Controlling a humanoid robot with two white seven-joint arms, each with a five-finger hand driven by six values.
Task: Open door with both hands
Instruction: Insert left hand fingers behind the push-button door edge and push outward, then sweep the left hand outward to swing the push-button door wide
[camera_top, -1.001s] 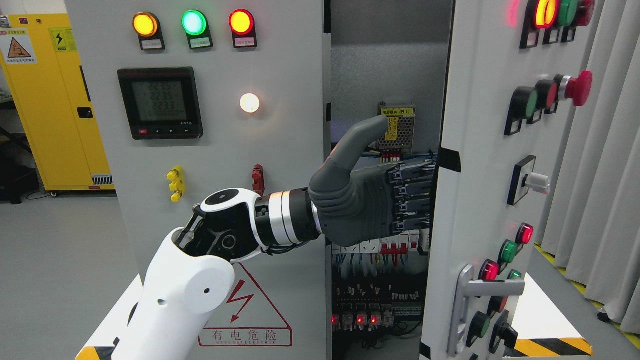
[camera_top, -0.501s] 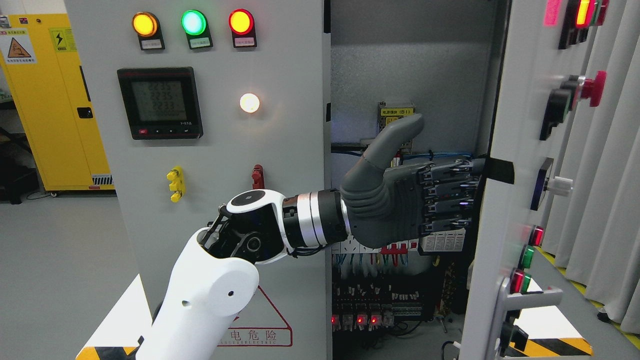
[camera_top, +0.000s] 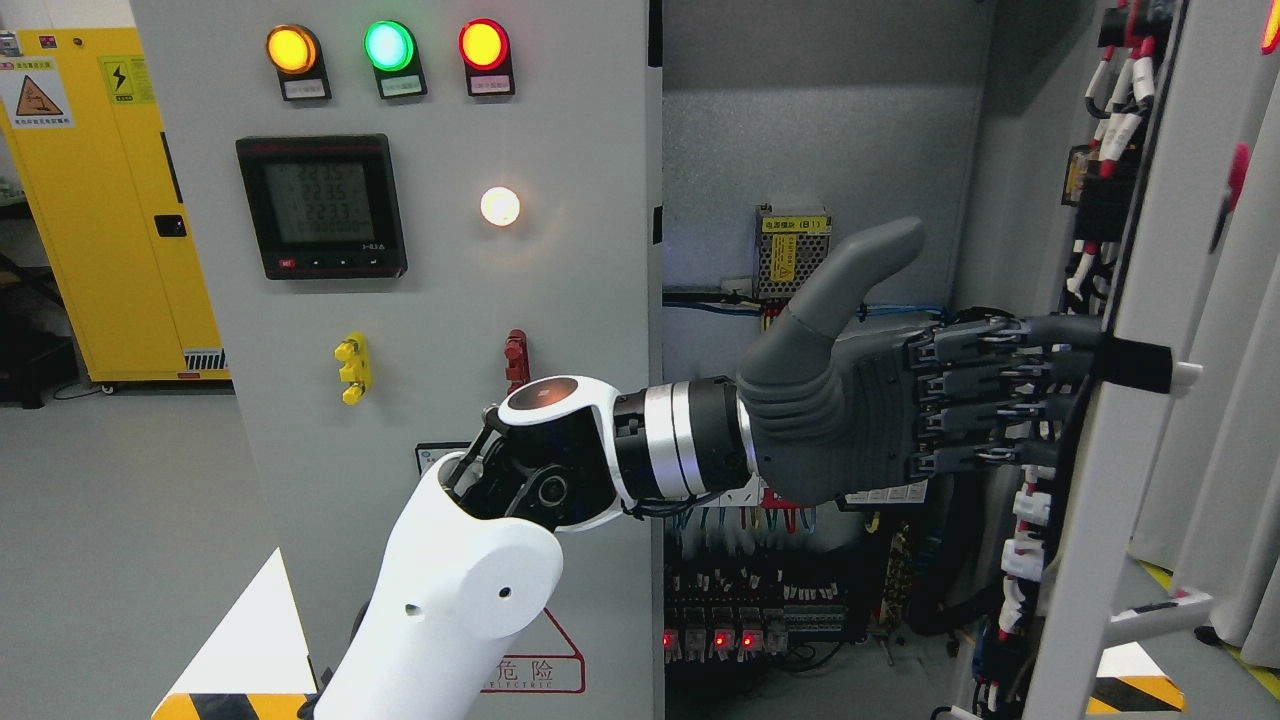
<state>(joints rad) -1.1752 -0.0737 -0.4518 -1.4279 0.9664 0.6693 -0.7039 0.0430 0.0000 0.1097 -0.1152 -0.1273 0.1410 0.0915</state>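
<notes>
Door: the right-hand cabinet door (camera_top: 1120, 420) is swung way out, so we're looking at its edge and the wiring on its inner face, far right of the view
Progress: I'd say mostly done, the opening is wide and the cabinet interior (camera_top: 830, 140) is fully on show
What's left: maybe a last bit of swing, then letting go; can't tell if it's at its stop
Left hand (camera_top: 900, 400): reaches across from the lower left, fingers (camera_top: 990, 395) stretched flat and side by side with the tips at the door's inner edge, thumb sticking up, not wrapped around anything I can see
Contact: looks like pushing rather than gripping, though the very tips are hidden by the door edge
Right hand: nowhere in sight, so the "both hands" bit isn't showing here
Door handle (camera_top: 1150, 610): silver lever poking out low on the door, untouched
Inside: power supply (camera_top: 793, 255) on the back wall, breakers and red LEDs (camera_top: 715, 640) lower down
Left door (camera_top: 420, 300): closed, meter and three lamps lit
Background: yellow cabinet (camera_top: 110, 200) far left
</notes>
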